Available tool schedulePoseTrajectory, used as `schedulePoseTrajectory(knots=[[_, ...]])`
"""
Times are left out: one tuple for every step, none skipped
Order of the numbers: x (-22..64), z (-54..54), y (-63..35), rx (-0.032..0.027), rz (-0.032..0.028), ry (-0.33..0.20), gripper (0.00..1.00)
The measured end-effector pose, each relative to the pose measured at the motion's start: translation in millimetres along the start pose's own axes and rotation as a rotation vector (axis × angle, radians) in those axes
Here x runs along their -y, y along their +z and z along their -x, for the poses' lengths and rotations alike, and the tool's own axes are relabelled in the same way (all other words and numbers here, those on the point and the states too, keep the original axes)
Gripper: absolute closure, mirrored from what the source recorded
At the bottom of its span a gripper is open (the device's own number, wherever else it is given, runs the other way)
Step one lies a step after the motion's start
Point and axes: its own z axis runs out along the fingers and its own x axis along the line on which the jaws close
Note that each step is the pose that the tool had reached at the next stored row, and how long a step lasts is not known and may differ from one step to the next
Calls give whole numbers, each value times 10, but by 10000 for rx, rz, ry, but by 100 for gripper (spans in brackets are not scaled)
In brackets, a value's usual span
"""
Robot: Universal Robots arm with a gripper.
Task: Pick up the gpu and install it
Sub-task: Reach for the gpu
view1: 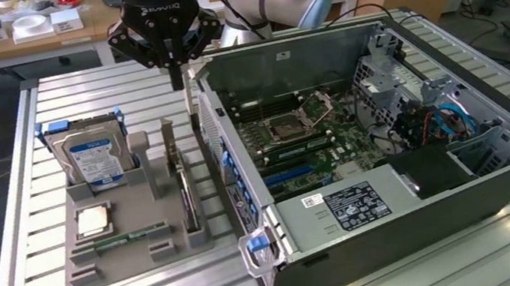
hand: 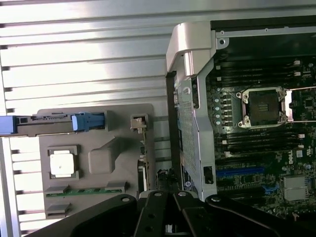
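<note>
A robot arm's black gripper (view1: 176, 75) hangs point-down over a desk (view1: 105, 89) of ribbed aluminium slats, above the gap between a grey parts tray (view1: 142, 262) and an open computer case (view1: 431, 238). Its jaws are pressed together into one narrow dark prong and grip nothing.

The gpu (view1: 186, 195) stands on its long edge in a slot along the side of the tray nearest the case, a thin flat card with a silvery metal bracket at the end closer to the gripper. The gripper is above that end and not touching it. In the wrist view the gpu (hand: 142, 163) shows as a slim dark line just beside the case wall, with the gripper's (hand: 165, 202) black linkages close to the camera.

The tray is matte moulded plastic with raised blocks. It also carries a hard drive (view1: 94, 159) with a blue-and-white label in a blue-cornered frame, propped upright, a square silver processor chip (view1: 93, 220) lying flat, and a narrow green memory stick (view1: 127, 238) standing on its long edge near it.

The case lies on its side with the panel off, its walls dull grey sheet metal. Inside is a green motherboard (view1: 334, 131) with a square metal processor socket (view1: 293, 126), blue slots, and a boxy power supply with a white-printed label (view1: 354, 204).
</note>
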Motion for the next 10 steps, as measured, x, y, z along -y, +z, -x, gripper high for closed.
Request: schedulePoseTrajectory(knots=[[1, -8, 0, 1, 0, -1, 89], [2, -14, -1, 2, 1, -1, 89], [2, -21, -1, 3, 1, 0, 89], [3, -27, -1, 4, 1, -1, 89], [3, -33, -1, 4, 1, -1, 89], [4, -38, -1, 5, 0, 0, 89], [4, -44, -2, 5, 0, -1, 89], [5, -50, -2, 5, 1, 0, 89], [6, -56, -2, 6, 1, 0, 89], [6, -62, -2, 6, 1, 0, 89]])
